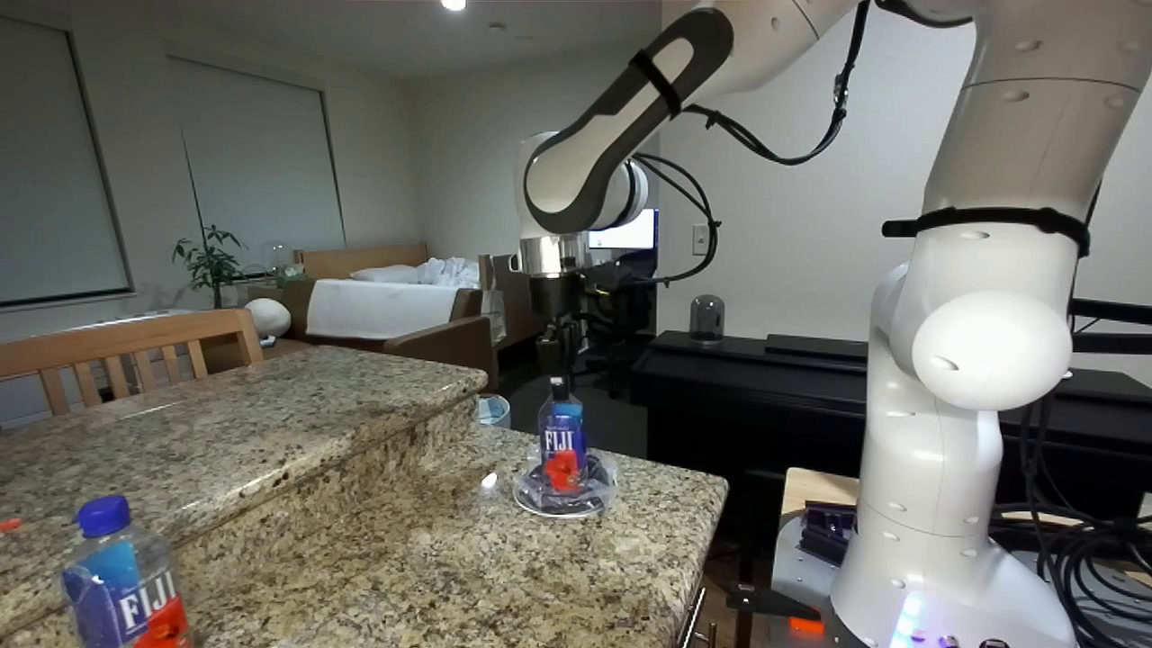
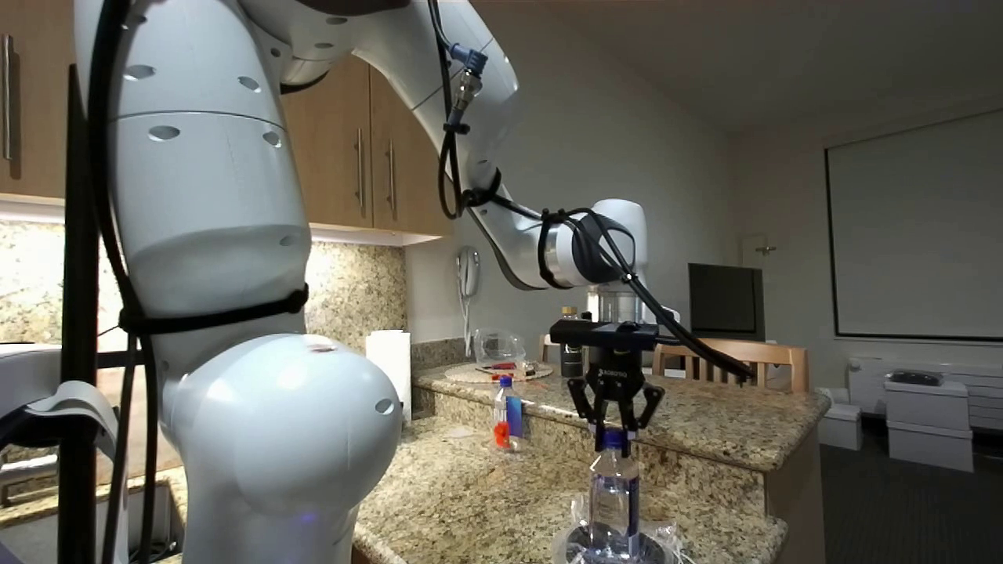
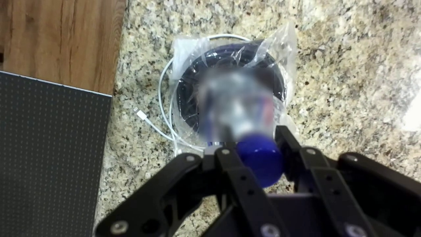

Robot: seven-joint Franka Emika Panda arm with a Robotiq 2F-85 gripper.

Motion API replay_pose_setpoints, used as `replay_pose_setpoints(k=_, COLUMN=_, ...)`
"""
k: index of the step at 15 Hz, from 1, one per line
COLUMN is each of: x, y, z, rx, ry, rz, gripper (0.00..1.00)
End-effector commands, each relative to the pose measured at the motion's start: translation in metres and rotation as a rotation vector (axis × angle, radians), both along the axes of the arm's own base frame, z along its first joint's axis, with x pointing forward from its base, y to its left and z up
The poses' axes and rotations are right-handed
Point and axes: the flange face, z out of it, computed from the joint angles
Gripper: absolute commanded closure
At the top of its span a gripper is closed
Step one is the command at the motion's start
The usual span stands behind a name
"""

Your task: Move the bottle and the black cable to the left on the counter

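Observation:
A clear FIJI water bottle with a blue cap point(image 1: 563, 432) stands upright on a coiled black cable point(image 1: 589, 498) in a clear plastic bag at the end of the granite counter. The bottle point(image 2: 613, 489) and the bagged cable point(image 2: 578, 542) also show in an exterior view. My gripper point(image 2: 613, 441) is above the bottle with its fingers around the cap. In the wrist view, the gripper point(image 3: 255, 148) is shut on the blue cap point(image 3: 261, 161). The bottle's body is blurred there. The black cable point(image 3: 187, 98) lies around and under it, partly hidden.
A white charging cable point(image 3: 161, 87) loops round the bag. Another FIJI bottle point(image 1: 126, 576) stands farther along the counter by the raised ledge point(image 1: 360, 454), and also shows in an exterior view point(image 2: 508, 415). The counter's edge point(image 3: 113, 108) is close beside the cable.

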Motion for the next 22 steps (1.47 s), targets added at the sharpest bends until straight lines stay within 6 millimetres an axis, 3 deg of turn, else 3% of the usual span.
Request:
replay_pose_setpoints(k=1, x=0.006, y=0.013, z=0.021, rx=-0.02, ry=-0.007, rz=0.002, gripper=0.84)
replay_pose_setpoints(k=6, x=0.013, y=0.046, z=0.042, rx=-0.043, ry=-0.057, rz=-0.011, gripper=0.84)
replay_pose_setpoints(k=10, x=0.015, y=0.086, z=0.065, rx=-0.045, ry=-0.096, rz=-0.007, gripper=0.84)
replay_pose_setpoints(k=15, x=0.011, y=0.157, z=0.084, rx=-0.057, ry=-0.131, rz=0.021, gripper=0.85)
replay_pose_setpoints(k=22, x=0.001, y=0.251, z=0.087, rx=-0.047, ry=-0.155, rz=0.087, gripper=0.85)
